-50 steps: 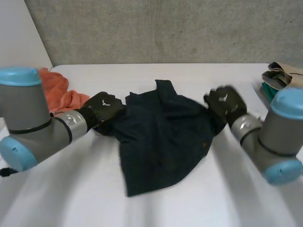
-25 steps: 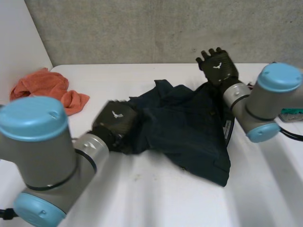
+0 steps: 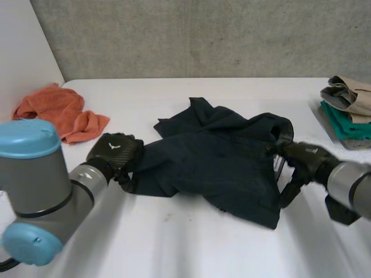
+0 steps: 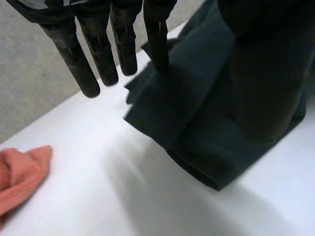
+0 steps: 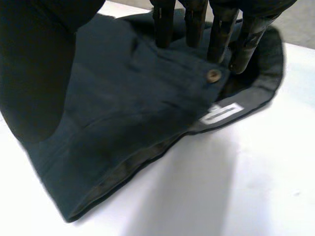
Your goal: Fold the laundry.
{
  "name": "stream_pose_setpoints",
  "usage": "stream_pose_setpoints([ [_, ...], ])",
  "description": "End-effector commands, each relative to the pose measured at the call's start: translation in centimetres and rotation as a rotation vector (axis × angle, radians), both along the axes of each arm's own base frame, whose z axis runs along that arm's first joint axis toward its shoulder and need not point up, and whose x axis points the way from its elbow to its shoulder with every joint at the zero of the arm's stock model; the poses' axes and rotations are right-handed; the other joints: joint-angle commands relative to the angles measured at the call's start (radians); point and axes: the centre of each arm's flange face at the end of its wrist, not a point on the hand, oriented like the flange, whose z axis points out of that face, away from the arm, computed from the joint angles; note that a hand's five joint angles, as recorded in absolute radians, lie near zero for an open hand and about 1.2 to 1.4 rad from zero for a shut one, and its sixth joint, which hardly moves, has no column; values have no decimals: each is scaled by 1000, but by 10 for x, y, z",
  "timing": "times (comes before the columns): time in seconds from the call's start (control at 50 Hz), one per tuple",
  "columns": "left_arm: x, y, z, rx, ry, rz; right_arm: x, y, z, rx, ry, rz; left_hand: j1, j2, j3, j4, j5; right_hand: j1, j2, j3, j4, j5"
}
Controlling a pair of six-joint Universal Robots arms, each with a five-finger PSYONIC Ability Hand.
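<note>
Navy shorts [image 3: 214,156], or possibly bunched-up trousers since the crumpling hides the legs, lie rumpled on the white table [image 3: 191,249]. Their long axis runs crosswise, from one arm to the other.

The left robot hand [image 3: 116,152] sits at the left end of the shorts. Its fingers [image 4: 156,34] are straight and spread; one fingertip touches a folded corner of the cloth, and the others hang over bare table just beside it. It has hold of nothing.

The right robot hand [image 3: 301,155] is at the opposite end of the shorts, on the waistband [image 5: 268,73]. Its fingers [image 5: 219,34] are straight, and their tips rest on the fabric next to a button [image 5: 213,75] and a white label [image 5: 221,113]. They press rather than clasp.

An orange towel [image 3: 58,110] lies well to the left of the shorts, and a stack of folded clothes [image 3: 348,107] lies well to their right.

Each hand is already at its own end of the shorts, so neither needs to reach across. The cloth is still bunched and will probably need pulling out flat along that crosswise axis before any fold. The waistband end, by the right hand, gives the firmer edge to grip.
</note>
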Motion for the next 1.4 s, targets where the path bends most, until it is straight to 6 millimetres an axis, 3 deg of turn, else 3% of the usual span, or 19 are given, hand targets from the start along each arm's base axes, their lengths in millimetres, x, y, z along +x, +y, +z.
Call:
stream_pose_setpoints([
  [0.02, -15, -24, -23, -28, 12, -19, 12, 10, -35, -30, -19, 58, 350, 351, 353, 351, 346, 78, 58, 67, 47, 33],
  [0.12, -22, -34, -29, -45, 23, -27, 29, 9, -63, -3, 11, 93, 763, 765, 767, 765, 760, 280, 260, 269, 249, 235],
  [0.16, -24, -35, -29, -50, 23, -33, 33, 3, -63, -31, 30, 83, 989, 991, 993, 991, 986, 707, 688, 697, 677, 662],
  [0.2, -25, -35, -29, -49, 22, -36, 32, -2, -59, -54, 44, 59, 990, 991, 993, 992, 986, 1193, 1173, 1182, 1162, 1148],
  [0.26, -26, -28, -23, -47, 17, -45, 31, -8, -54, -83, 52, 40, 990, 991, 993, 992, 986, 1195, 1176, 1185, 1165, 1150],
  [0.34, -20, -8, 20, -66, 26, -54, 30, -8, -17, -208, 82, 73, 990, 991, 993, 992, 986, 1195, 1176, 1185, 1165, 1150],
  [0.44, -4, 17, 66, -59, 27, -45, 21, 17, 50, -429, 261, 176, 990, 991, 993, 992, 986, 1195, 1176, 1185, 1165, 1150],
  [0.52, 7, 37, 98, -88, 35, -49, 16, 35, 80, -513, 397, 242, 990, 991, 993, 992, 986, 1195, 1176, 1185, 1165, 1150],
  [0.62, 15, 53, 118, -109, 10, -57, 12, 55, 88, -504, 539, 342, 990, 991, 993, 992, 986, 1195, 1176, 1185, 1165, 1150],
  [0.72, 15, 52, 104, -76, -50, -68, 11, 59, 72, -435, 619, 425, 990, 991, 993, 992, 986, 1195, 1176, 1185, 1165, 1150],
  [0.78, 8, 43, 74, 0, -96, -85, 16, 44, 50, -373, 623, 446, 990, 991, 993, 992, 986, 1195, 1176, 1185, 1165, 1150],
  [0.88, -13, -7, 32, -12, -111, -71, 33, -7, 15, -366, 597, 406, 990, 991, 993, 992, 986, 1195, 1176, 1185, 1165, 1150],
  [0.94, -26, -35, 29, -103, -87, -67, 42, -46, 18, -469, 588, 320, 990, 991, 993, 992, 986, 1195, 1176, 1185, 1165, 1150],
  [1.02, -48, -80, 62, -367, -42, -66, 53, -99, 50, -696, 564, 137, 990, 991, 993, 992, 986, 1195, 1176, 1185, 1165, 1150],
  [1.1, -60, -113, 141, -753, 64, -15, 68, -136, 112, -1046, 472, -38, 990, 991, 993, 992, 986, 1195, 1176, 1185, 1165, 1150],
  [1.12, -61, -118, 174, -906, 130, 14, 72, -139, 126, -1126, 444, -67, 990, 991, 993, 992, 986, 1195, 1176, 1185, 1165, 1150],
  [1.2, -55, -117, 241, -1197, 271, 89, 79, -145, 189, -1472, 315, -201, 990, 991, 993, 992, 986, 1195, 1176, 1185, 1165, 1150],
  [1.3, -46, -113, 271, -1288, 323, 144, 87, -140, 218, -1622, 252, -220, 990, 991, 993, 992, 986, 1195, 1176, 1185, 1165, 1150],
  [1.4, -46, -114, 253, -1217, 291, 139, 99, -140, 199, -1540, 264, -147, 990, 991, 993, 992, 986, 1195, 1176, 1185, 1165, 1150],
])
